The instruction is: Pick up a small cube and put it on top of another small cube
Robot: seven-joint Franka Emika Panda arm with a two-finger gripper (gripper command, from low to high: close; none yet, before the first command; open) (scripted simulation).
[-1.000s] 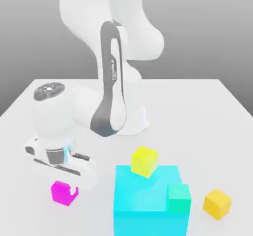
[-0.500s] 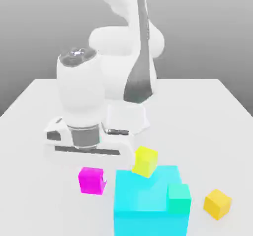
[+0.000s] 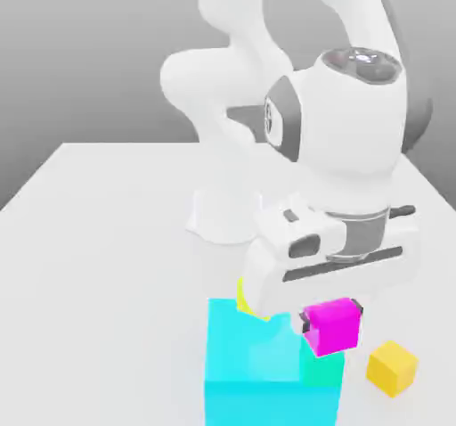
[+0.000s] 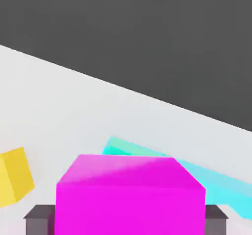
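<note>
Fingers (image 4: 40, 225) closed to cube width, gripping the magenta cube (image 3: 333, 328) by opposite sides, presumably leaving its underside free for stacking. In the exterior view, the green cube (image 3: 321, 370) lies at six o'clock from it; contact between cubes cannot be determined.

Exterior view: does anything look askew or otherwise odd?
Only slightly: the magenta cube looks turned out of line with the sea-green cube below it, their edges not parallel. Nothing looks spilled or damaged.
</note>
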